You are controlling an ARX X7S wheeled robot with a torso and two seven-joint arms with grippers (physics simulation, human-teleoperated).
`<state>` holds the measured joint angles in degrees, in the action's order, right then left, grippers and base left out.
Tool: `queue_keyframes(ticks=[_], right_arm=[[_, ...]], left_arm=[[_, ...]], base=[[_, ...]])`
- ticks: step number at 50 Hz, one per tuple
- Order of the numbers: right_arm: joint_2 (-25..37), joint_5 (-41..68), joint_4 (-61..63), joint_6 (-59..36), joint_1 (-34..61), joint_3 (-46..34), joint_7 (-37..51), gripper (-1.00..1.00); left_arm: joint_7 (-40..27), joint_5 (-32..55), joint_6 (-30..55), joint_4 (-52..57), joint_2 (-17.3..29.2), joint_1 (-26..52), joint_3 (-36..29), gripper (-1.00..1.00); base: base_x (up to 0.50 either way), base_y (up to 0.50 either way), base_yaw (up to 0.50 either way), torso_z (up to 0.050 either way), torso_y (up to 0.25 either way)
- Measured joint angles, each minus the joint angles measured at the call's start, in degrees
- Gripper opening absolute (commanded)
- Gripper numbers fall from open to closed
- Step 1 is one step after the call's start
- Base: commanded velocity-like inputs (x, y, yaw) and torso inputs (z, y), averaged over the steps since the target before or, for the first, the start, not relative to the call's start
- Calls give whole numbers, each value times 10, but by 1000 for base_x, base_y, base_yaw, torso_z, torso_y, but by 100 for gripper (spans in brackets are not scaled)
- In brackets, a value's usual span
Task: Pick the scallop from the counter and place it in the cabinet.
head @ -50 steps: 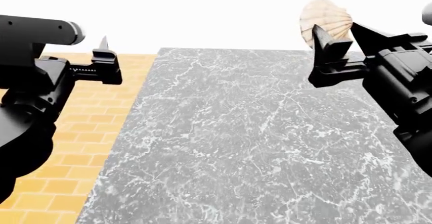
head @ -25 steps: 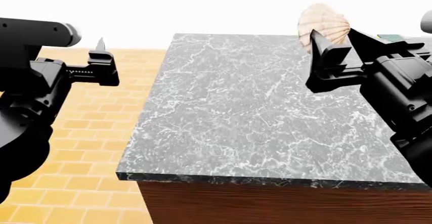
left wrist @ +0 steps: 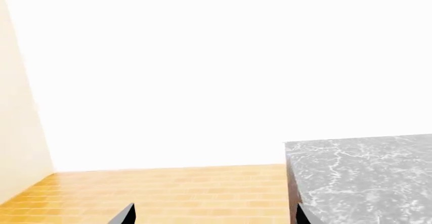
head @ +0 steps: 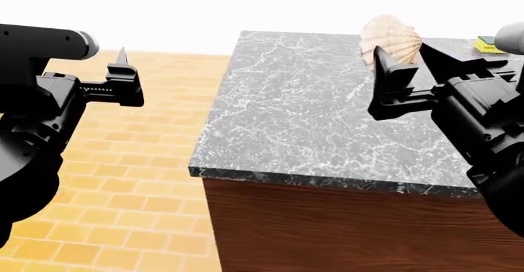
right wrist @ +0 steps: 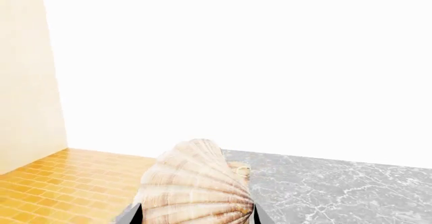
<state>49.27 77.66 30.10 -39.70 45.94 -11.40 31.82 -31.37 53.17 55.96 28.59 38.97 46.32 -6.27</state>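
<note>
The scallop point(head: 391, 35), a ribbed cream-tan fan shell, is held up in the air above the counter's far right part. My right gripper point(head: 408, 54) is shut on it. In the right wrist view the scallop point(right wrist: 196, 188) fills the gap between the two fingertips of that gripper point(right wrist: 197, 216). The counter point(head: 327, 112) has a grey marble top and a brown wood front. My left gripper point(head: 123, 66) hangs open over the floor to the left of the counter, with nothing between its tips point(left wrist: 214, 216). The cabinet is out of view.
A small yellow-and-green sponge point(head: 489, 43) lies at the counter's far right edge. Yellow brick floor point(head: 123, 192) spreads to the left of the counter. A cream wall point(left wrist: 20, 107) shows in both wrist views. The counter's corner point(left wrist: 364, 168) sits beside the left gripper.
The view has drawn back from the counter: its near edge and wood front now show, and the sponge has come into sight. Both grippers keep their poses, the scallop still held.
</note>
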Motion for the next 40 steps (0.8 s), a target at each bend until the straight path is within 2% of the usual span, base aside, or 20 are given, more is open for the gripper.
queue_keyframes(ticks=[21, 40], right_arm=[[-4, -40, 6, 8, -12, -16, -13, -100], [-22, -55, 8, 2, 14, -37, -26, -100]], left_arm=[[1, -3, -7, 2, 5, -9, 0, 100], [-4, 1, -4, 3, 5, -4, -3, 100]], base=[[0, 0, 500, 0, 0], [0, 0, 500, 0, 0]])
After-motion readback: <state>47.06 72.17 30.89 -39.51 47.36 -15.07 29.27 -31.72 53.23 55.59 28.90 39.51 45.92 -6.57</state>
